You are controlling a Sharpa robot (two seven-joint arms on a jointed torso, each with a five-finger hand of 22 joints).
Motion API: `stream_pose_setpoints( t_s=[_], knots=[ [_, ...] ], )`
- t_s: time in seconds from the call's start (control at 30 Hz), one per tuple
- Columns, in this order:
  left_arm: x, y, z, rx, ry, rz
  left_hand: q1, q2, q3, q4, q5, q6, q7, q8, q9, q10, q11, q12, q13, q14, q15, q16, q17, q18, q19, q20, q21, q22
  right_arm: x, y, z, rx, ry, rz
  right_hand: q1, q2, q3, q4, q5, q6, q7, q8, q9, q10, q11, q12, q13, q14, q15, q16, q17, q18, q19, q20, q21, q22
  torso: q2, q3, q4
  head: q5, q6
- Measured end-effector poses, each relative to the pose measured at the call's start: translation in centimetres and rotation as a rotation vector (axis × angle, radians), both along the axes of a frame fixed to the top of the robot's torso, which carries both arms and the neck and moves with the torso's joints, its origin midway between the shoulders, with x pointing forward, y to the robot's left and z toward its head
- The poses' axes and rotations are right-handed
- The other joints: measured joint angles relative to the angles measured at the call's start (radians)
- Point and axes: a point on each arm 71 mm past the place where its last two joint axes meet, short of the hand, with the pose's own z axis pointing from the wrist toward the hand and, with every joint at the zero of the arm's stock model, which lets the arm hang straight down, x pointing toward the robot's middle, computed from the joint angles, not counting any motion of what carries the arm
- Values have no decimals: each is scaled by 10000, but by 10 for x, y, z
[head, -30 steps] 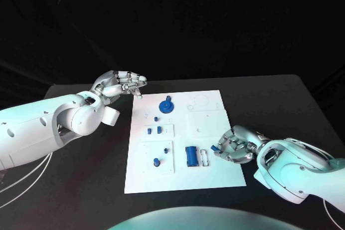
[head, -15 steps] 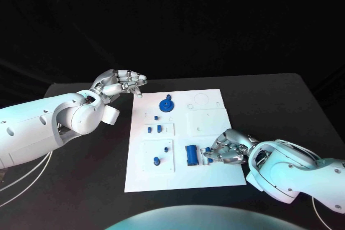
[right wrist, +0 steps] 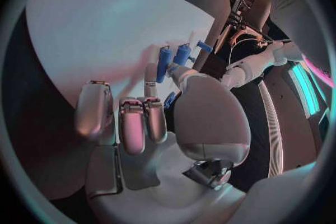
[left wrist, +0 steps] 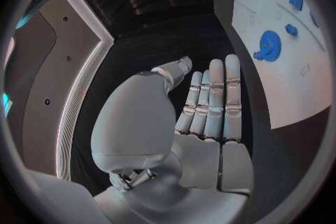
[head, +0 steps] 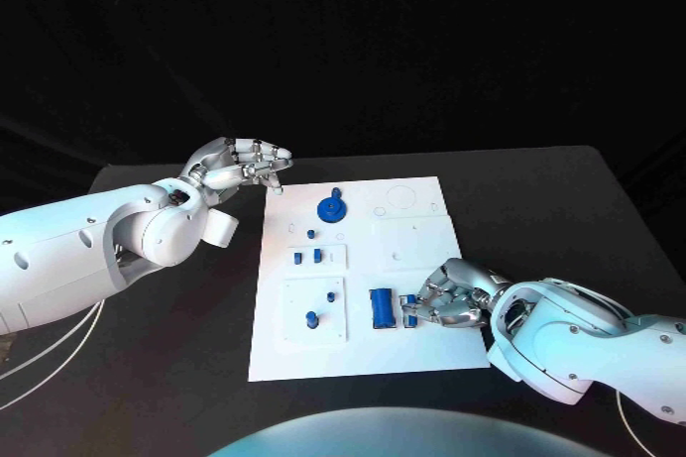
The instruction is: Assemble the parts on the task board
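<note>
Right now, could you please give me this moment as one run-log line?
left hand: idle off board | right hand: fingers at blue part | grasp: unclear

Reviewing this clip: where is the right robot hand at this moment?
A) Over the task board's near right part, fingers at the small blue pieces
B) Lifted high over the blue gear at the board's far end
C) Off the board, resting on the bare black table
A: in the head view the right robot hand lies over the task board, its fingers at the small blue pieces beside the blue block.
</note>
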Motion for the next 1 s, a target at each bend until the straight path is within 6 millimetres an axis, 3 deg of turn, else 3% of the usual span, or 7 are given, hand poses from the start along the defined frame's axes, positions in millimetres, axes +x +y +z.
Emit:
stream_pose_setpoints(
  t_s=[1.0],
  knots=[
    [0, 1, 0, 24, 55, 0, 0, 0, -29, 29, 0, -72, 0, 48, -1, -74, 1, 0, -1, 0, 0, 0, 7, 0, 0, 0, -38, -9, 2, 5, -2, -78, 145, 246, 214, -26, -330, 30, 1, -3, 4, -40, -39, 0, 1, -1, -2, 0, 0, -1, -2, 0, 0, 0, -2, 6, -5, -3, -4, 66, -31]
  ],
)
